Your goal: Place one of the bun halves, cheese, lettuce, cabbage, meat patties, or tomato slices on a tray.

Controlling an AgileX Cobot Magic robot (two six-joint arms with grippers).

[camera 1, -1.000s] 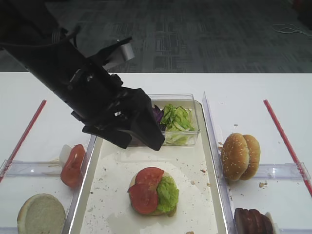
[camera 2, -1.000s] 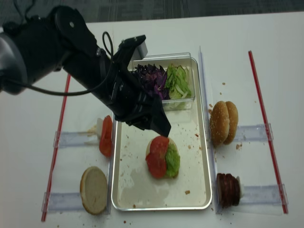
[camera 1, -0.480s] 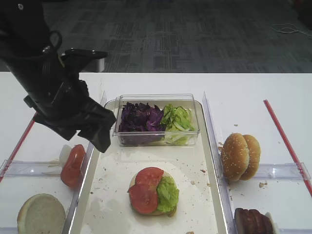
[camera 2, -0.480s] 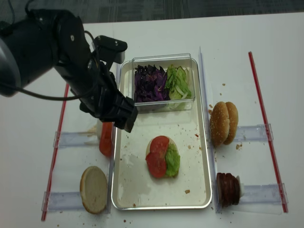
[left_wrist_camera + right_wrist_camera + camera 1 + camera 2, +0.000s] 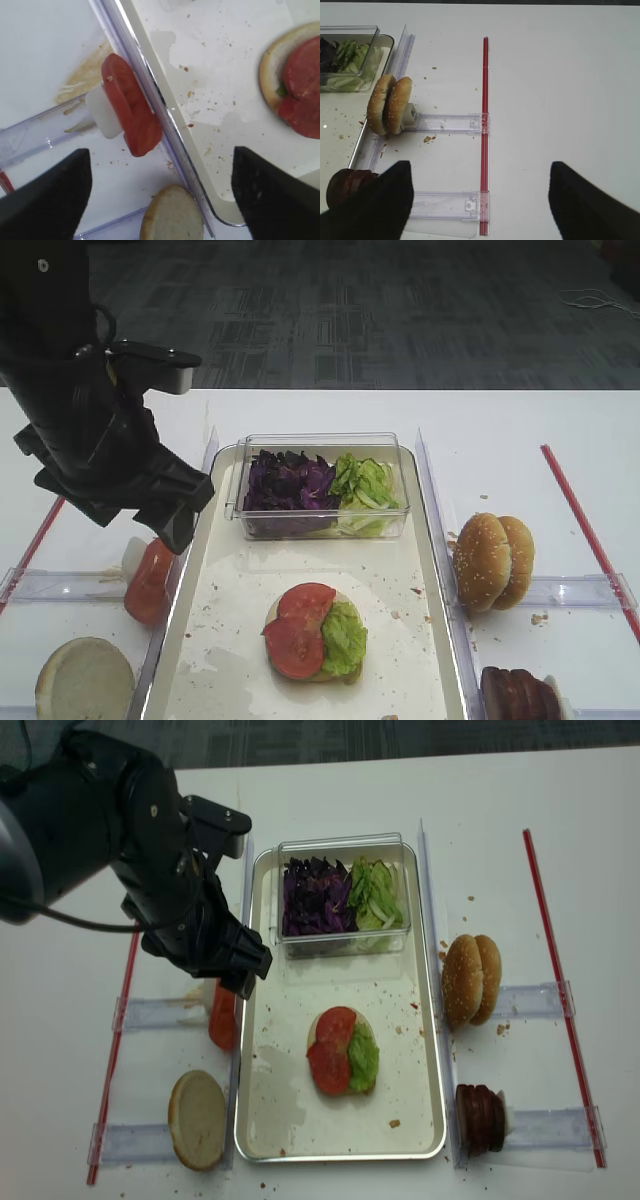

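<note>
Swinging back from over the clear box [image 5: 320, 485] of cabbage [image 5: 285, 480] and lettuce [image 5: 365, 483], the left gripper [image 5: 230, 975] now hangs above the tray's [image 5: 262, 1120] left rim, jaws wide apart and empty. Just below it, spare tomato slices [image 5: 131, 112] stand on edge in a clear holder [image 5: 35, 140] on the desk [image 5: 520, 430], beside a pale bun half [image 5: 198, 1118]. On the tray, a bun base [image 5: 274, 67] carries two tomato slices and lettuce. The right gripper [image 5: 480, 200] is spread open, empty, near the sesame buns [image 5: 390, 105] and meat patties [image 5: 345, 185].
</note>
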